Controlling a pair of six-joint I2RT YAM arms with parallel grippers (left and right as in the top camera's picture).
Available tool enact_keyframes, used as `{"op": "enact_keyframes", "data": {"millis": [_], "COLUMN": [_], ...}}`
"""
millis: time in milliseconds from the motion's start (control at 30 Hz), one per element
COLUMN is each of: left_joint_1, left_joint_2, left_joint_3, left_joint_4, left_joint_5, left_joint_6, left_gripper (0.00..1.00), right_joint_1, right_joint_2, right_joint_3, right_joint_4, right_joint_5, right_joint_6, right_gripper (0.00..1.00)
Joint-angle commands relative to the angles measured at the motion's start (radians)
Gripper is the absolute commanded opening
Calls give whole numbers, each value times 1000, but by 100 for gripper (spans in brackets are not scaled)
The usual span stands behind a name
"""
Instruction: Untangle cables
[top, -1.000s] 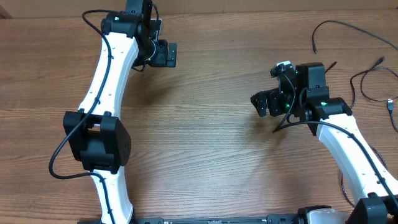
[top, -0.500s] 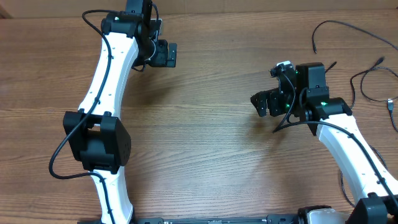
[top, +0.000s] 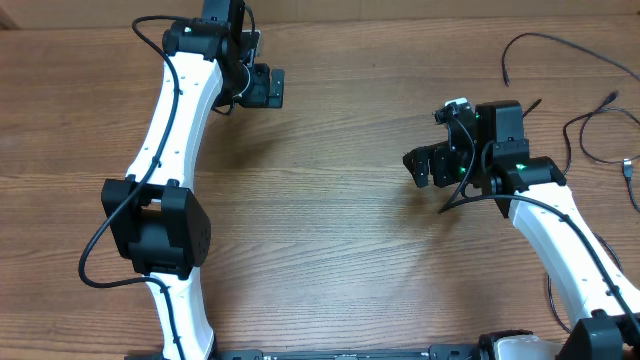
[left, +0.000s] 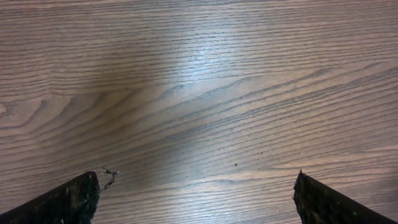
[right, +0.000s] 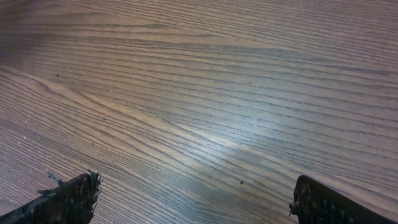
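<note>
Black jaws, left and right, gape wide, gripping nothing.

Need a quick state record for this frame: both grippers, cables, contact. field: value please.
left gripper: open, empty, over bare wood left of centre
right gripper: open, empty, over bare wood right of centre
cables: thin black strands lying loose near the far right edge, partly out of frame; no knot visible
contact: none, both grippers apart from the cables
nearest arm to cables: right
table: brown wood grain
</note>
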Motion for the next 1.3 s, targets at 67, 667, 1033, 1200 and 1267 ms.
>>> {"op": "enact_keyframes", "data": {"millis": [67,667,1033,1200,1267], "left_joint_1": [-10,-79,-274,-396,-469], "left_joint_2": [-10,-141,-356,-425,-449], "left_joint_3": [-2,-2,-2,-2,-2], "left_joint_4": [1,1,0,0,0], "left_joint_5": [-4,-3,-3,-3,-29], "left_joint_6": [-14,-14,-14,-14,15], "left_gripper": [99,100,99,100,100], "right_joint_1": [0,0,0,0,0], "right_joint_2": [-25,-25,-25,-24,-24], "right_joint_3": [26,26,26,26,26], "right_joint_4": [3,2,2,3,2], "right_joint_5": [7,7,7,8,7], "right_joint_6": [3,3,3,3,3], "right_gripper": [100,100,100,100,100]}}
